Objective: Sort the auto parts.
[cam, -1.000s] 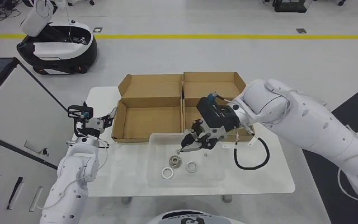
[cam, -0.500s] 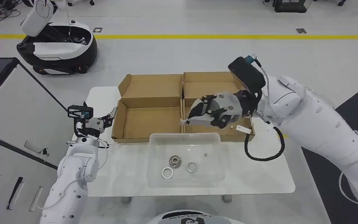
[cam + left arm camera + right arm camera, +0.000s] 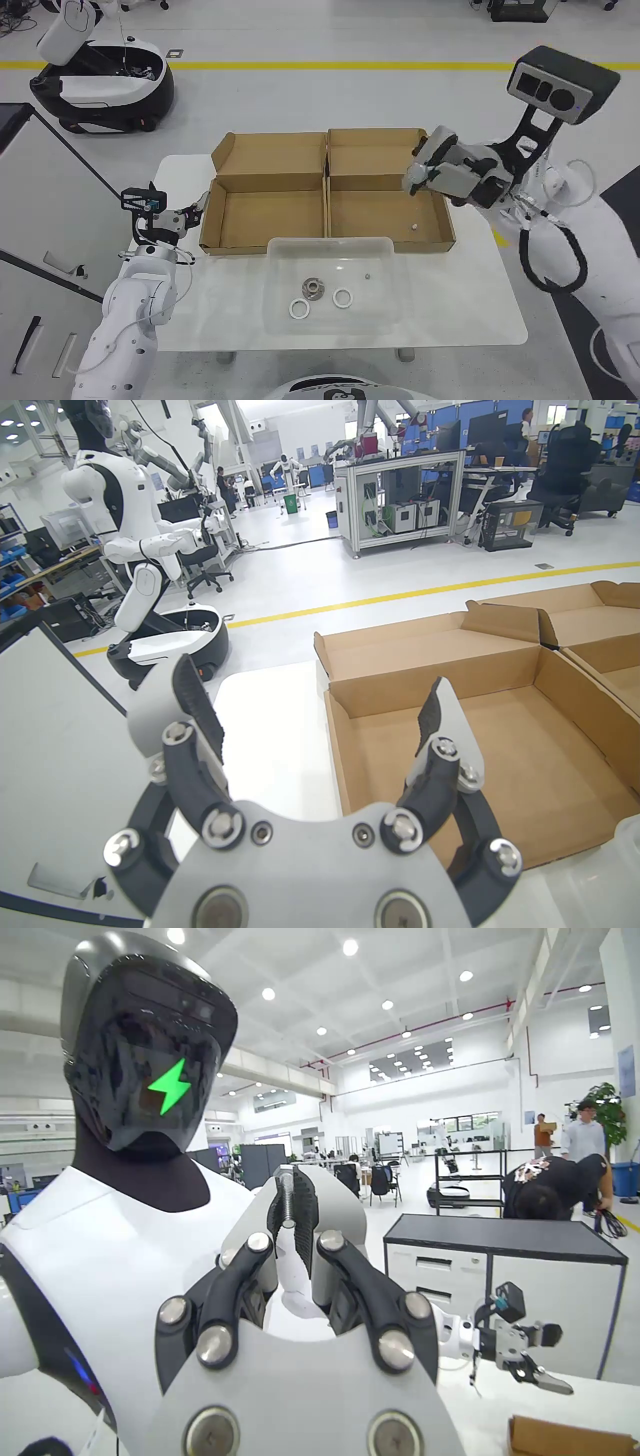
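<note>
The right gripper (image 3: 295, 1190) is closed on a threaded bolt (image 3: 285, 1200). The bolt sits clamped between the two ribbed pads (image 3: 306, 1208) and lies lengthwise along them, with one end of its shank facing back toward the wrist. From above, this gripper (image 3: 418, 172) hangs over the far right part of the right cardboard box (image 3: 370, 215), clear of the box floor and close to its right wall. A small pale part (image 3: 414, 228) lies on that floor near the right wall, on the near side of the gripper and apart from it. The left cardboard box (image 3: 262, 218) touches the right one along their shared wall. On the near side of both boxes stands a clear tray (image 3: 330, 245) on the white table (image 3: 470, 300). The tray holds a white ring (image 3: 298, 309), a metal hub (image 3: 314, 289), a second ring (image 3: 342, 298) and a tiny piece (image 3: 367, 274) too small to make out, all well apart from the right gripper. The left gripper (image 3: 325, 710) is spread wide with nothing between its fingers. It sits at the left edge of the table, just left of the left box's left wall.
</note>
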Action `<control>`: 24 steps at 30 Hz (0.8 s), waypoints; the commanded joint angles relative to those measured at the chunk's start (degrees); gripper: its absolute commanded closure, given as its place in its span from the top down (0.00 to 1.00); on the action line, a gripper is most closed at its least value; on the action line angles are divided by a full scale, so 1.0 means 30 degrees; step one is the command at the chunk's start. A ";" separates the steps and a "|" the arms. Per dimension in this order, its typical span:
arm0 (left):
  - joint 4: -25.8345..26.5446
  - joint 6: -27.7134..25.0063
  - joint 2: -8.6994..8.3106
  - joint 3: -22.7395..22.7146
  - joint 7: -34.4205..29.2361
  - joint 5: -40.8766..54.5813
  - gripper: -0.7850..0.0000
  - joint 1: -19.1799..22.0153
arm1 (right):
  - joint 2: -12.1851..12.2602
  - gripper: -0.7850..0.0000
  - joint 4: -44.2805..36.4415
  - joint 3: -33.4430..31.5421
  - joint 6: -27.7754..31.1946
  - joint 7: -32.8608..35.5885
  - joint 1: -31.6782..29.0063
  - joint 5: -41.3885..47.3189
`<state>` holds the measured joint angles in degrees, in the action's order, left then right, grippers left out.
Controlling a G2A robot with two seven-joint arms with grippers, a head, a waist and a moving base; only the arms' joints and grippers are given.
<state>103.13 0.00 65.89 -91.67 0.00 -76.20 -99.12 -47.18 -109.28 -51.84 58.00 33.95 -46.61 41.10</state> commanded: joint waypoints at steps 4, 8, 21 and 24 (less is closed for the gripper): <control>0.0000 0.0000 0.0000 0.0000 0.0000 0.0000 1.00 0.0000 | -0.1113 0.00 0.0456 -0.0888 0.0000 0.4044 -0.0543 0.3955; 0.0000 0.0000 0.0000 0.0000 0.0000 0.0000 1.00 0.0000 | -0.1395 0.00 0.0499 -0.0799 0.0000 0.4114 -0.0508 0.4202; 0.0000 0.0000 0.0000 0.0000 0.0000 0.0000 1.00 0.0000 | -0.1404 0.00 0.0457 -0.0799 -0.0081 0.3965 -0.0578 0.4257; 0.0000 0.0000 0.0000 0.0000 0.0000 0.0000 1.00 0.0000 | -0.1581 0.00 -0.0280 -0.0817 -0.0081 0.2979 -0.1096 0.4815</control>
<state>103.13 0.00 65.89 -91.67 0.00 -76.20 -99.12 -51.72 -109.47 -54.28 57.56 43.89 -49.41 54.98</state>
